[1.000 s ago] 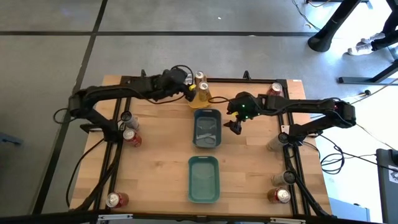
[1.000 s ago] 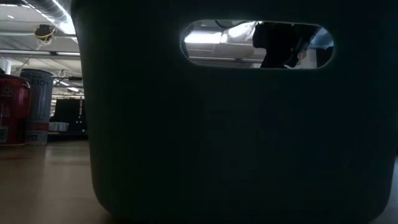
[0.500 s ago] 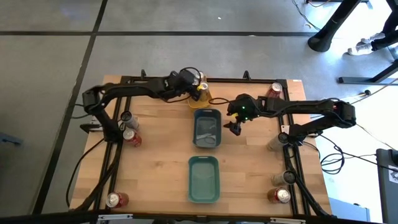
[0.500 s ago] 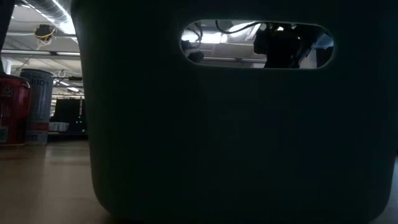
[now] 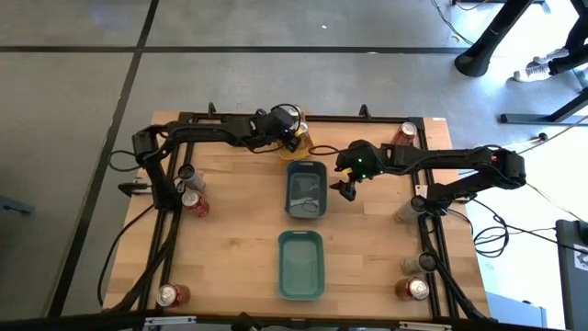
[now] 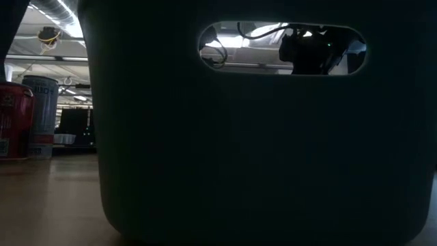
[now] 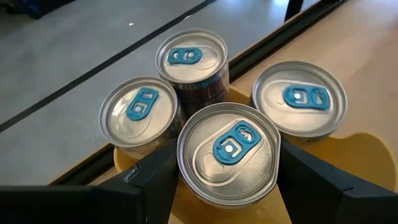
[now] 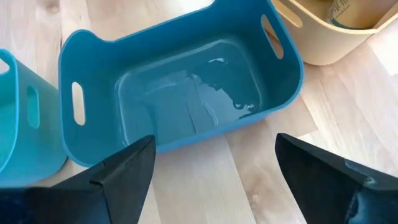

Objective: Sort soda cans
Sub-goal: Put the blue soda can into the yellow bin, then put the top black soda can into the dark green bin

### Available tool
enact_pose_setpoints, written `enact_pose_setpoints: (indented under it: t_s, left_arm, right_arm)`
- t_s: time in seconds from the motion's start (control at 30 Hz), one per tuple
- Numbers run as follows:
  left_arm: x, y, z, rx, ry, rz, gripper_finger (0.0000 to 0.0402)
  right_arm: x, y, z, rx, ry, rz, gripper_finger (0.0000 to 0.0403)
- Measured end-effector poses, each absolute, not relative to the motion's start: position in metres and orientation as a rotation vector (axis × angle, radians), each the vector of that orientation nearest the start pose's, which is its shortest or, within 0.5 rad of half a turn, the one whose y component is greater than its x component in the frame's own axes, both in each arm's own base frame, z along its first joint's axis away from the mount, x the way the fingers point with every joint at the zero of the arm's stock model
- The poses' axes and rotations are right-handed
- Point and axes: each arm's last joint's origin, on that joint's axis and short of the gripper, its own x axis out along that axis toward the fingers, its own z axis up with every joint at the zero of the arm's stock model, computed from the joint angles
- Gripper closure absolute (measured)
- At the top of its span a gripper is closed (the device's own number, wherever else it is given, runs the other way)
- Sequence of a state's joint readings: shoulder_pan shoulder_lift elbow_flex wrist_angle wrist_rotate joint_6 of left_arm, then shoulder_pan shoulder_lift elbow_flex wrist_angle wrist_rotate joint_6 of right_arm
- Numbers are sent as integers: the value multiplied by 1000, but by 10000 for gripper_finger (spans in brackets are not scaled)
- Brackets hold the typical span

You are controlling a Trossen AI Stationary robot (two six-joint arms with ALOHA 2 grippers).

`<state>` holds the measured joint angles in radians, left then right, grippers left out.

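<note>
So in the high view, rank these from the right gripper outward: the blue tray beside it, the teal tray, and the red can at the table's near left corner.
From the right gripper:
1. Blue tray, right beside it at table centre.
2. Teal tray, next along the centre line, toward the near edge.
3. Red can, standing at the near left corner, plainly farthest.

Two dark, cable-trailing arms with black fingers [image 7: 149, 180]

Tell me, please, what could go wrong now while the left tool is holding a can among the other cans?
The left tool straddles one can packed against three other cans in the yellow tray. Lifting or releasing it could knock over these neighbours. The tray sits near the table edge, so a toppled can may roll off.
</note>
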<state>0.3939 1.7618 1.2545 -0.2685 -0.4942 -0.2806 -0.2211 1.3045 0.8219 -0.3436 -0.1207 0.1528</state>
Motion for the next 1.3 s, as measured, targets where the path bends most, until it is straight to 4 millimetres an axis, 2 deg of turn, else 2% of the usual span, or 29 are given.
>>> enact_pose_setpoints:
  t_s: [0.17, 0.43, 0.6, 0.7, 0.83, 1.07, 1.3]
  left_arm:
    - [345, 159, 231, -197, 675, 974, 171]
    - [345, 158, 231, -210, 665, 994, 114]
    - [346, 152, 234, -171, 680, 964, 107]
    - [343, 144, 248, -154, 651, 936, 109]
    - [333, 131, 276, -139, 588, 907, 109]
    - [289, 108, 329, -140, 535, 881, 109]
    - [251, 95, 364, -137, 461, 874, 109]
  right_arm:
    - [255, -54, 227, 284, 804, -157, 72]
    - [255, -54, 227, 284, 803, -156, 72]
    - [255, -54, 227, 284, 803, -156, 72]
    - [255, -54, 227, 284, 803, -156, 72]
    - [256, -54, 227, 284, 803, -156, 72]
    - [256, -54, 227, 284, 802, -156, 72]
    - [256, -54, 227, 283, 799, -156, 72]
